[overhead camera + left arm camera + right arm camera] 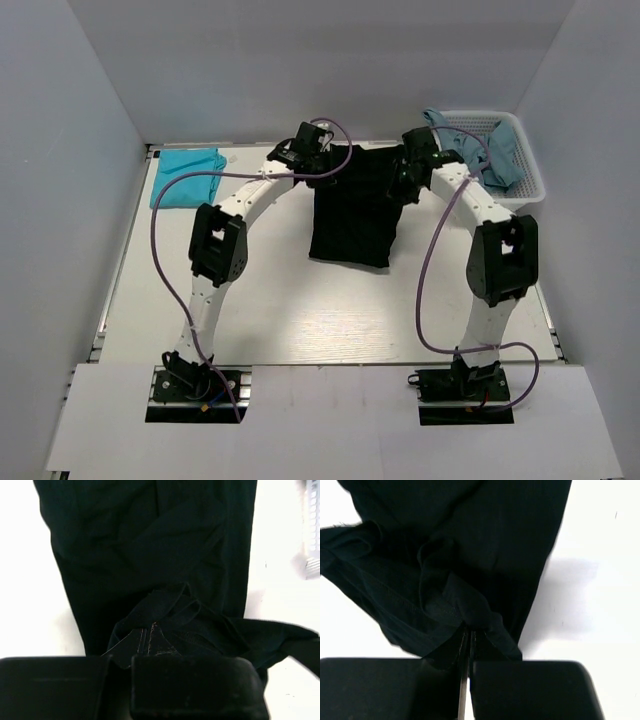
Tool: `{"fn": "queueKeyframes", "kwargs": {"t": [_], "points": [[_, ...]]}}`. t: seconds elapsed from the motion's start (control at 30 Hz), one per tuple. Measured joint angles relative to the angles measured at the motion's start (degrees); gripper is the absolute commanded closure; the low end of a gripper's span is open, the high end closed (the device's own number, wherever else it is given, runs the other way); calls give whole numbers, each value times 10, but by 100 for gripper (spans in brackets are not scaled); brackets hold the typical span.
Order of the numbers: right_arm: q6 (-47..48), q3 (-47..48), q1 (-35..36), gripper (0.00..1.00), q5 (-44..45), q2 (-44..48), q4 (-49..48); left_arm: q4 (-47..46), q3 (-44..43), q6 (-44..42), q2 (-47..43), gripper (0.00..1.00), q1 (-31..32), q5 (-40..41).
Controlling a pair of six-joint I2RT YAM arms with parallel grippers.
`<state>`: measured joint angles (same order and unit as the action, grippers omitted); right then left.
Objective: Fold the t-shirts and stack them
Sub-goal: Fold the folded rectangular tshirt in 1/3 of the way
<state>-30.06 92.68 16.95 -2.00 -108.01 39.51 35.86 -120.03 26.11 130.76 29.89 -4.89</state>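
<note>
Black t-shirt lies mid-table, toward the far side; long axis runs far to near, hem toward the arm bases; cloth bunched along the far edge. Left gripper is clamped on the left part, short of the far edge; right gripper is clamped on the right part, also short of the far edge; jaws together on cloth, both arms equally near. Likely step: letting go of the cloth, then moving both grippers to the near edge. Teal t-shirt sits folded at the far left, well apart; greyish-blue t-shirts wait in the basket, far right.
</note>
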Motion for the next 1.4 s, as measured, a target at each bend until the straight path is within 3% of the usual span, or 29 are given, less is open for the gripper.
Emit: {"fn": "queueKeyframes", "kwargs": {"t": [0.17,0.2,0.23,0.27,0.3,0.33,0.37,0.53,0.63,0.8,0.87,1.03,1.1,1.3,1.4], "points": [[10,73,-16,100,-11,-62,-5,-44,-9,-7,31,100,-24,-65],[12,92,-19,95,-15,-78,-6,-50,-12,-7,38,91,-28,-75],[14,109,-21,84,-17,-91,-5,-55,-16,-8,44,76,-31,-83],[15,125,-24,55,-20,-106,-3,-61,-23,-9,51,50,-35,-91],[15,137,-27,35,-25,-118,-4,-64,-33,-12,60,16,-37,-97],[19,146,-31,18,-31,-128,-5,-66,-47,-13,70,5,-38,-102],[20,152,-34,10,-37,-135,-6,-68,-59,-8,78,0,-40,-106],[44,148,-45,10,-79,-140,-11,-56,-73,-11,81,0,-49,-112],[57,81,-47,10,-92,-101,-31,-39,-43,-24,54,0,-53,-106],[70,-136,-47,10,-112,42,-64,-26,176,-38,-91,0,-54,-99],[76,-223,-47,10,-120,110,-76,-24,260,-38,-153,6,-52,-107],[108,-355,-48,30,-149,209,-123,-55,405,-35,-238,23,-44,-148],[119,-382,-48,31,-158,218,-135,-66,430,-34,-238,32,-41,-162],[160,-394,-36,33,-164,183,-179,-85,445,-43,-212,37,-36,-176],[174,-386,-24,37,-162,154,-191,-99,443,-51,-196,43,-36,-177]]}}
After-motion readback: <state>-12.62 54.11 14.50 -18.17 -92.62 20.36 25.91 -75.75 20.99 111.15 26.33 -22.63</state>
